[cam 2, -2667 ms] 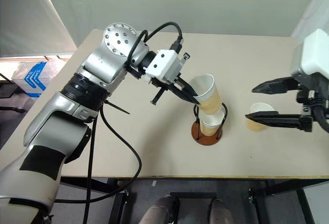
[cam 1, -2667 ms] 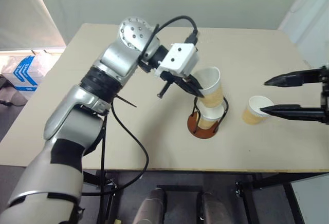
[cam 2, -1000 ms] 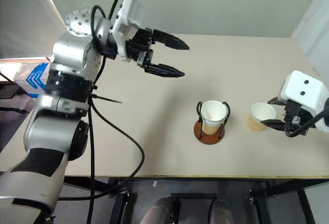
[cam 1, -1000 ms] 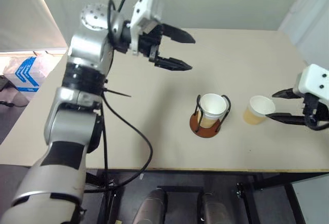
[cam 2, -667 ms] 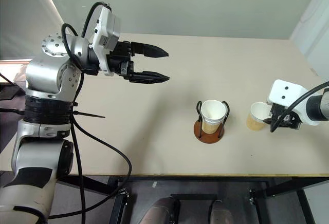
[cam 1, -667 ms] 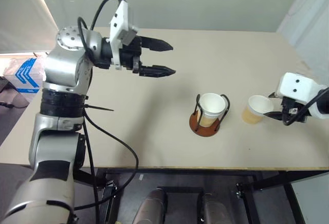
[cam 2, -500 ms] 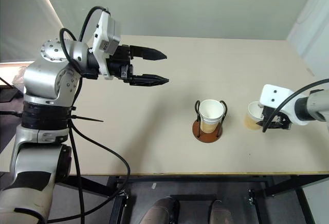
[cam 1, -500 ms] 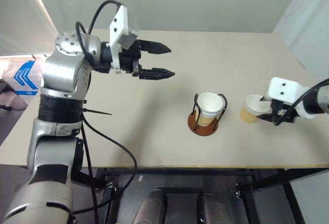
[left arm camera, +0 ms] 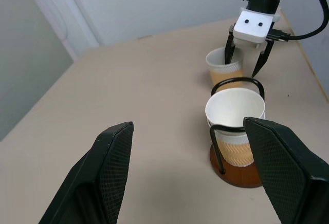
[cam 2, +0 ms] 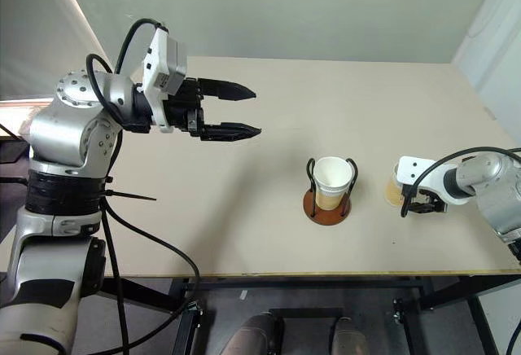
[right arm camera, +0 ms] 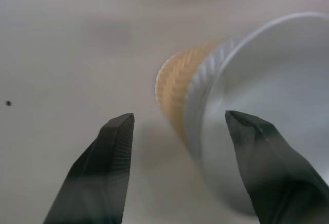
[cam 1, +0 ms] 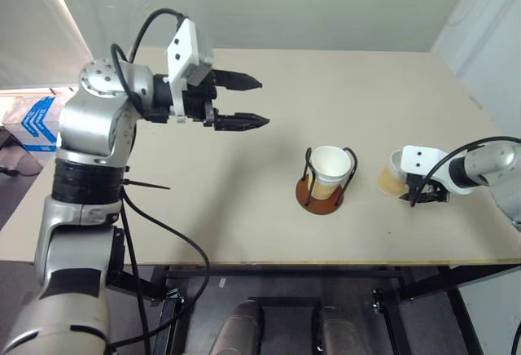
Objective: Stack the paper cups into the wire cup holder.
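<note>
Right gripper (left arm camera: 245,62) has dropped to the loose cup (left arm camera: 223,66), one finger inside the rim, not clamped. Left gripper (cam 1: 251,100) hangs spread, empty, well apart from the holder (cam 1: 322,194).

Beige tabletop (cam 1: 244,200) carries the wire cup holder (cam 1: 323,182) with nested paper cups (cam 1: 329,165) in it, standing between both arms' fingers. 1 loose cup (cam 1: 391,174) stands just beside, one right finger inside its rim.

light: even, soft | shadows: faint on table (cam 1: 244,208) | right wrist view: blurred
</note>
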